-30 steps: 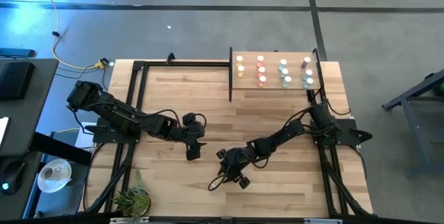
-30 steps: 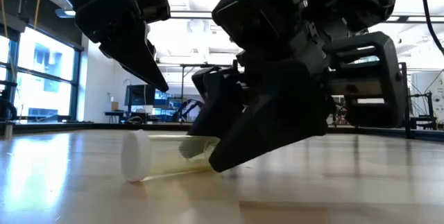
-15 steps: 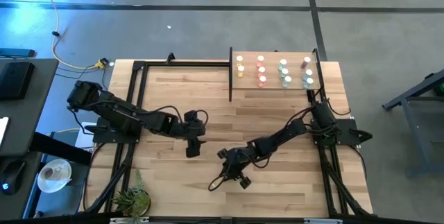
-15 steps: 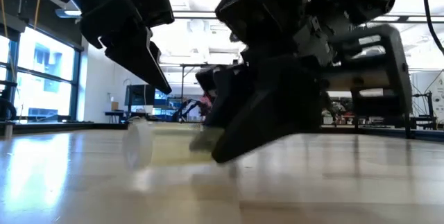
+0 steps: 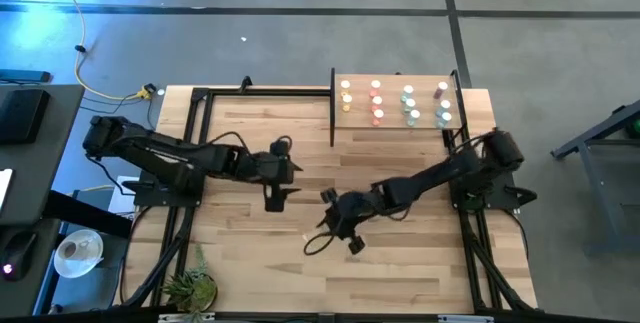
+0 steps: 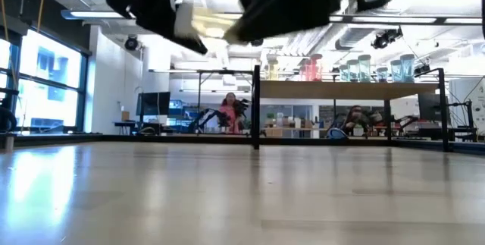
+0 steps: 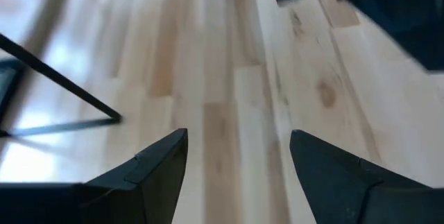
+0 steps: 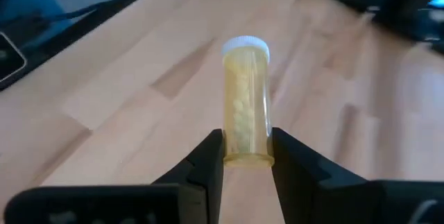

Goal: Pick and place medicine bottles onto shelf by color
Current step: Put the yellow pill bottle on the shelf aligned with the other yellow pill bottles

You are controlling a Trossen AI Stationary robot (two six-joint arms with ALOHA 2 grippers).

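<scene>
A yellow medicine bottle [image 8: 245, 102] with a white cap [image 8: 245, 44] is in my right gripper [image 8: 246, 141], high above the table near its middle [image 5: 327, 199]. In the low view the bottle [image 6: 204, 23] shows near the top, clear of the tabletop. My left gripper [image 7: 239, 144] is open and empty, just to the left of it over the table [image 5: 275, 200]. The shelf [image 5: 398, 123] stands at the far right of the table on dark posts. Several yellow, pink-red, teal and purplish bottles [image 5: 377, 103] stand on it in columns by color. My right gripper pinches the bottle's bottom end [image 8: 244, 156] between its two fingers, one on each side of the body. The fingers lie along the bottle, and its capped end sticks out past them toward the table's left. The bottle is lifted clear and lies about level.
A black post [image 5: 332, 113] marks the shelf's left edge. Black frame rails [image 5: 200, 113] run along the table's left, far and right sides. A small plant [image 5: 190, 287] sits at the near left corner. A cable loop [image 5: 318, 243] hangs below my right arm. People show in the room beyond [image 6: 229, 108].
My right gripper has risen from the table with the yellow bottle, which lay on its side and is now lifted clear. It has also moved a little toward the far edge. My left gripper has risen and drawn back toward the far edge.
</scene>
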